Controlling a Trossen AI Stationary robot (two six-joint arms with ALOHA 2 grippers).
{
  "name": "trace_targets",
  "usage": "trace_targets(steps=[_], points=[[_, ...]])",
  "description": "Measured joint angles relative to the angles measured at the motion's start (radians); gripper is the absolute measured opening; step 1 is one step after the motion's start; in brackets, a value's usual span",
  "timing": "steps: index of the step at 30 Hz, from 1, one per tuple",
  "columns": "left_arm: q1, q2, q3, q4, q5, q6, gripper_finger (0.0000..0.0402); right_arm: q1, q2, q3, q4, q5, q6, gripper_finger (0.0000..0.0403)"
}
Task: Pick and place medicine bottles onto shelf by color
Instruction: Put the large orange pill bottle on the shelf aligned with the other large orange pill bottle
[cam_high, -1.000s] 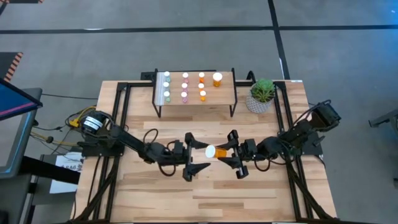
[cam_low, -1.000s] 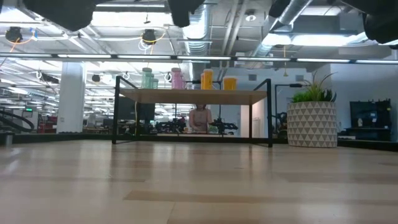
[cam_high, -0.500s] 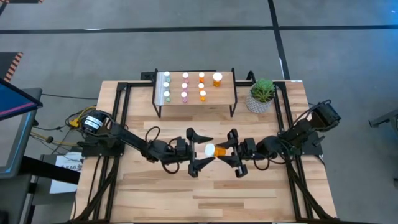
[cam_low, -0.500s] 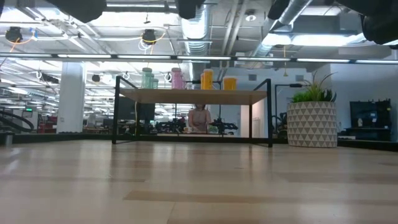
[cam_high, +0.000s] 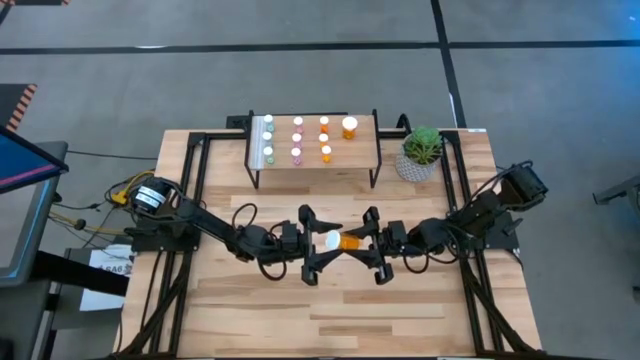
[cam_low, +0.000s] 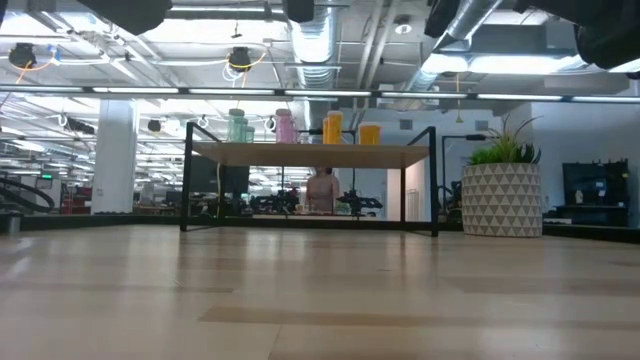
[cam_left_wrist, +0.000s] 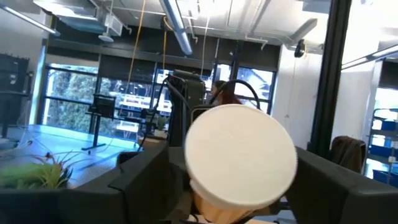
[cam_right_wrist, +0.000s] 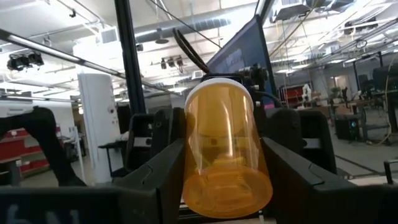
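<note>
Orange and translucent, a large white-capped medicine bottle (cam_high: 342, 241) lies on its side above the middle of the wooden tabletop (cam_high: 420, 310), between the two arms. Both arms are stretched inward, high above the tabletop, from the table's sides, their wrists facing one another.

Right gripper (cam_high: 374, 245): reaches in from the right. Its fingers (cam_right_wrist: 155, 180) clamp the orange body of the bottle on both sides, the bottle's flat base turned toward that arm's wrist.

Left gripper (cam_high: 312, 247): reaches in from the left, level with the right one. Its fingers (cam_left_wrist: 140, 174) stand on either side of the bottle's white cap (cam_left_wrist: 240, 154), which faces that wrist. Whether they press on the cap or only bracket it cannot be told.

Shelf (cam_high: 362, 160), a light wood plank top on thin black metal legs, stands at the far side of the table, well apart from both grippers. On it stand small white-capped bottles in rows: pale green (cam_high: 267, 136) at the left, pink (cam_high: 297, 137) next, orange (cam_high: 325, 138) beyond, and one larger orange bottle (cam_high: 349, 127) at the far right.

Potted green plant (cam_high: 421, 152) sits just right of the shelf.
</note>
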Motion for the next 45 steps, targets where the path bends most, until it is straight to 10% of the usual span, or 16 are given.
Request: trace_targets(steps=[14, 45], points=[[0.007, 0.0, 0.0, -0.006, 0.026, 0.006, 0.016, -0.012, -0.001, 0.001, -0.033, 0.0, 0.051, 0.0215], [-0.047, -0.21, 0.001, -0.814, -0.087, -0.115, 0.0173, -0.011, 0.001, -0.001, -0.353, -0.012, 0.144, 0.0277]])
